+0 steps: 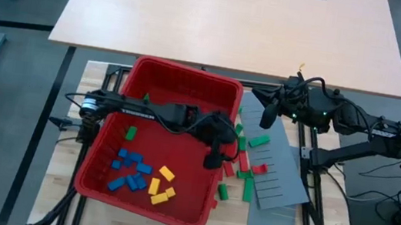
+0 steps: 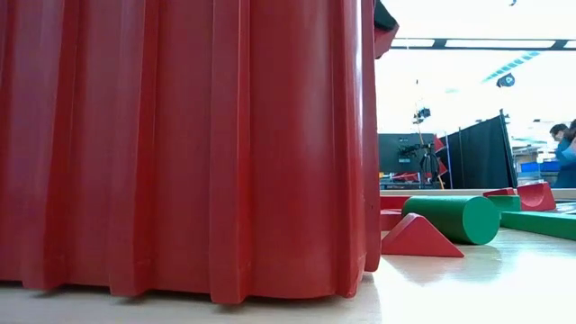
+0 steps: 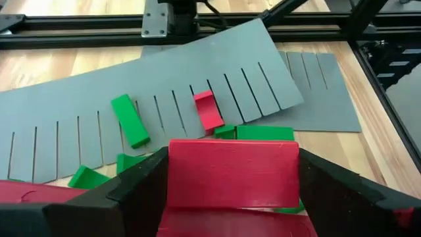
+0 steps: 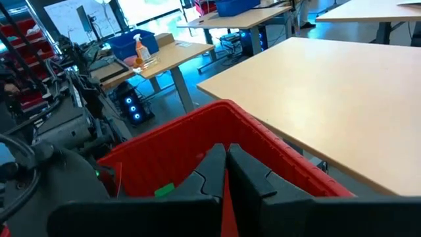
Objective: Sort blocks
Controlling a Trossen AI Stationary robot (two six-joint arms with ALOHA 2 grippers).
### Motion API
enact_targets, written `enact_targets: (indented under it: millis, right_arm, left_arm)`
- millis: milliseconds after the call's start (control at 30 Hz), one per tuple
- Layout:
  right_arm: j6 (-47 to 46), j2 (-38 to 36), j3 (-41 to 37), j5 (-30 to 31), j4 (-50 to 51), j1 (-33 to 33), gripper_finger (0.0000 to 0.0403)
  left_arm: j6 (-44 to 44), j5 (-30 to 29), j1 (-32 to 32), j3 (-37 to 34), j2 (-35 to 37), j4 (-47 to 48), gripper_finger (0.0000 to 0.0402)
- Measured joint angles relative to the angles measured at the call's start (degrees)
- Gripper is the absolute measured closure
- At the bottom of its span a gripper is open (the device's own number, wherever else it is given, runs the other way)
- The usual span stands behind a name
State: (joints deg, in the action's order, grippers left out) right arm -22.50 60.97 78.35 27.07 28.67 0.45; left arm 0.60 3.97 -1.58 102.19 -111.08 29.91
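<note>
- left gripper (image 3: 230, 197) is over the right rim of the red bin (image 1: 190, 76), fingers clamped on a red block (image 3: 230, 172)
- grey slotted panel (image 1: 278, 173) just right of the bin has red and green blocks (image 1: 259, 141) scattered on it
- inside the bin: blue blocks (image 1: 130, 167), yellow blocks (image 1: 162, 184), plus a green one
- right gripper (image 1: 268, 115) sits off the bin's back right corner, fingers pressed together

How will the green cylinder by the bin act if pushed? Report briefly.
The green cylinder lies on its side, so it would probably roll. The red wedge in front might block it that way. It looks solid, likely stiff.
</note>
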Motion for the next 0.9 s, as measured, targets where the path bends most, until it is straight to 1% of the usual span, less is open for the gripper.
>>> enact_targets:
  millis: [233, 533, 700, 900]
  right_arm:
    - [0.0, 0.0, -0.02, 0.0, 0.13, 0.0, 0.0403]
    - [0.01, 0.0, -0.02, 0.0, 0.17, 0.0, 0.0403]
    - [0.0, 0.0, -0.02, 0.0, 0.2, 0.0, 0.0403]
    - [0.0, 0.0, -0.04, -0.03, 0.26, 0.04, 0.0403]
  left_arm:
    - [-0.27, -0.02, 0.09, -0.26, -0.1, 0.7, 0.0088]
    - [-0.55, -0.08, 0.2, -0.19, 0.01, 1.0, 0.0084]
    - [-3.88, -0.54, 0.98, 2.63, 0.73, 5.94, 0.0085]
    - [-5.64, -7.3, 3.1, 5.85, 3.26, 15.28, 0.0087]
